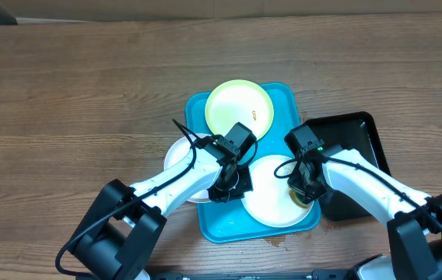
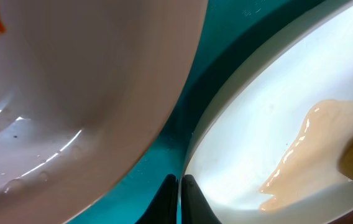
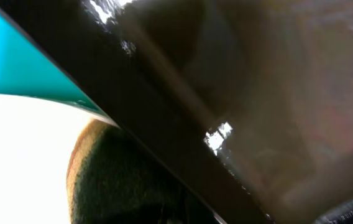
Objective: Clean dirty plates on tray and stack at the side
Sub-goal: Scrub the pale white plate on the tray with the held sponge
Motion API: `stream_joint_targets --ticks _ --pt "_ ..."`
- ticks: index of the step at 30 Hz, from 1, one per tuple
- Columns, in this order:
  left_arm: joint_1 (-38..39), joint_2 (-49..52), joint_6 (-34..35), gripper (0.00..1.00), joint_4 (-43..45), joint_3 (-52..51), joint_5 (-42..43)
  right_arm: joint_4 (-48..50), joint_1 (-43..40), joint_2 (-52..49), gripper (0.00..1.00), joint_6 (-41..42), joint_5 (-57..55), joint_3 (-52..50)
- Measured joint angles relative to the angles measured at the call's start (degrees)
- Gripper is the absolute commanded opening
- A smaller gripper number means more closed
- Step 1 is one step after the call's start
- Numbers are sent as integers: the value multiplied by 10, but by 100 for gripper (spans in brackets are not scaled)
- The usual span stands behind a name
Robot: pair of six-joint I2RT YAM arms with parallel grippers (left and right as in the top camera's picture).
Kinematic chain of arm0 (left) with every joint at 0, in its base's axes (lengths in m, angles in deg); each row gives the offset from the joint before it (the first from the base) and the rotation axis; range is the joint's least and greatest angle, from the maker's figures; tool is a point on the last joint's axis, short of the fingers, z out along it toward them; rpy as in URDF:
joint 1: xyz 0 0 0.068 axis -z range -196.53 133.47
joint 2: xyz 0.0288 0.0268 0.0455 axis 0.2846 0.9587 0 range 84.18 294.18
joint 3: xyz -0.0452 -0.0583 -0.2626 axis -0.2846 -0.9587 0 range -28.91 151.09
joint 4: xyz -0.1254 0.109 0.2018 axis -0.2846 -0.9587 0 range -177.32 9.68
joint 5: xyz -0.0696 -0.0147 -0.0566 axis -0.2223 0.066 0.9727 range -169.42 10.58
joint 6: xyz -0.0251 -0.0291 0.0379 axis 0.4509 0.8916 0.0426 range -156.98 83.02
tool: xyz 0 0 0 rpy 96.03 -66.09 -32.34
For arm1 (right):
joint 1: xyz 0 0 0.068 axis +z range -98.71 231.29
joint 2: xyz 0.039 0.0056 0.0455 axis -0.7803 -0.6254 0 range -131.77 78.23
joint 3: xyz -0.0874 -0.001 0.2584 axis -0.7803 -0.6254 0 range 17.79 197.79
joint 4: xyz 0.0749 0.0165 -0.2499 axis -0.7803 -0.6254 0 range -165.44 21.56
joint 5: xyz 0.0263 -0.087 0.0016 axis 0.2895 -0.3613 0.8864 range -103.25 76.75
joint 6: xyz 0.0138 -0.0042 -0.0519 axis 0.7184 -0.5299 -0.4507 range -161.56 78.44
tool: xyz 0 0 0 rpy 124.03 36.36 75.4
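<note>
Left gripper (image 2: 180,194) pinched shut, empty; right gripper holds the sponge; scrubbing may shove the white plate (image 1: 271,204) off the tray (image 1: 218,224).

Desk (image 1: 65,78) reads as matt brown wood, its grain running across. The tray (image 1: 225,225) is smooth turquoise plastic, the black tray (image 1: 361,140) hard and mirror-glossy (white glare spots on it). The white plate (image 2: 71,81) has a slick, wet-looking sheen. The yellow-green plate (image 1: 239,109) looks smooth and duller. The sponge (image 3: 114,180) is rough and fibrous.
</note>
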Motion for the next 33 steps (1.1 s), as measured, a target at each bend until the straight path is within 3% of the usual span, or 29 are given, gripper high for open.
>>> stream_joint_targets --ticks 7,12,22,27,33 --pt "0 0 0 4 -10 3 5 -88 -1 -8 4 4 -82 50" --pt "-8 -3 1 4 -26 -4 -28 -96 -15 -7 4 -29 -131 69" --pt "-11 -2 0 4 -30 -13 -53 -65 -35 93 4 -211 -6 136" --pt "-11 -2 -3 4 -28 -13 -53 -78 -110 142 4 -242 19 144" --pt "-11 -2 -20 4 -31 -10 -52 -37 -232 119 4 -256 28 115"
